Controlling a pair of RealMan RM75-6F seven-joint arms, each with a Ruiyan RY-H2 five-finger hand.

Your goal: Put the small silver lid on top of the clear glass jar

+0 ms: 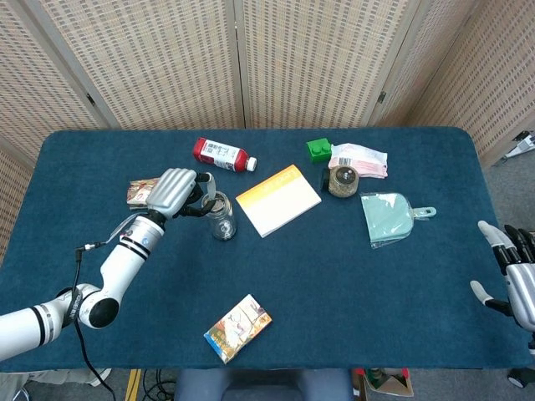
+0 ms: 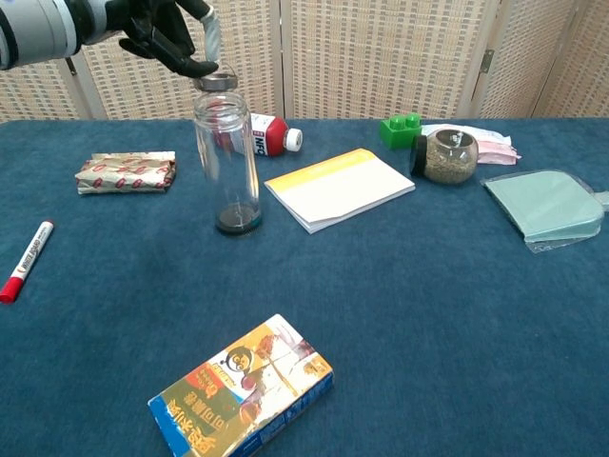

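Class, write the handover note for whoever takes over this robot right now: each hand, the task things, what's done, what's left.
Left hand: holds the silver lid right at the mouth of the upright glass jar.
Right hand: open, idle at the table's right edge.
Done: lid picked up and brought to the jar.
Left: seat it squarely, let go, withdraw. Whether it already rests on the rim is unclear.

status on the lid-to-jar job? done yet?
Nearly. Done: the small silver lid is off the table and sits right at the mouth of the upright clear glass jar. In hand: the left hand pinches the lid at its edge. Left: seat it if it isn't fully down (can't tell from either view), let go and pull the hand away. The right hand is open at the table's edge.
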